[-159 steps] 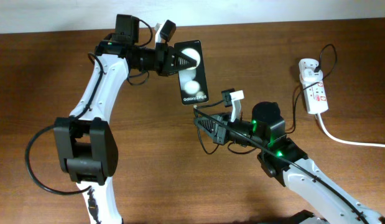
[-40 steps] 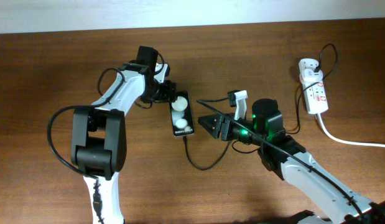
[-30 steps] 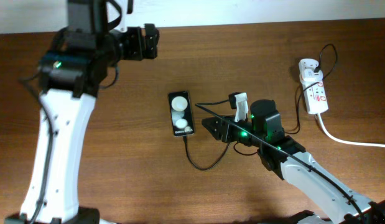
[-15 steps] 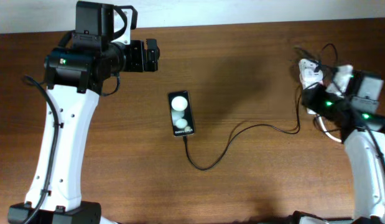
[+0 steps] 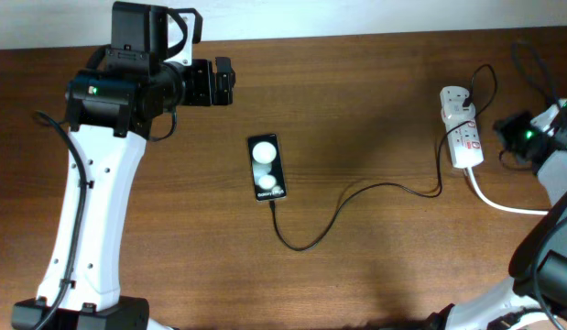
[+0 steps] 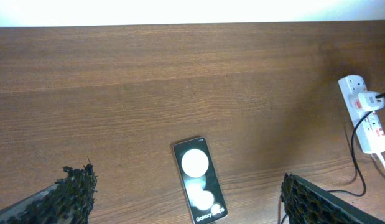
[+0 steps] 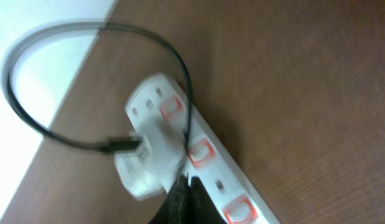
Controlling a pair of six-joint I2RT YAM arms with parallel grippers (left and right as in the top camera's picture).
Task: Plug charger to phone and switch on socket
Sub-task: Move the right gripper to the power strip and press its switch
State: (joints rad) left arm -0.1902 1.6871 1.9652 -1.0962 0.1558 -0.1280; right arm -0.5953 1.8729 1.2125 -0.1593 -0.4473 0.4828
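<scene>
The black phone (image 5: 267, 168) lies flat mid-table, its screen reflecting two white light spots, and it also shows in the left wrist view as the phone (image 6: 199, 180). The charger's thin black cable (image 5: 356, 192) runs from the phone's lower end in a loop to the white adapter (image 5: 454, 96), which is seated in the socket (image 5: 464, 139). My left gripper (image 5: 224, 82) hangs open, high and to the upper left of the phone. My right gripper (image 7: 183, 182) is shut on nothing, its tips over the socket (image 7: 226, 186) beside the adapter (image 7: 148, 158) and a red switch (image 7: 198, 152).
A thick white cord (image 5: 512, 206) leaves the socket toward the right edge. The table's far edge meets a white wall just behind the socket. Bare brown wood surrounds the phone. My right arm (image 5: 549, 156) stands at the table's right edge.
My right gripper has shut and swung from beside the phone across to the socket at the far right. My left arm rose away from the phone and has held still since.
</scene>
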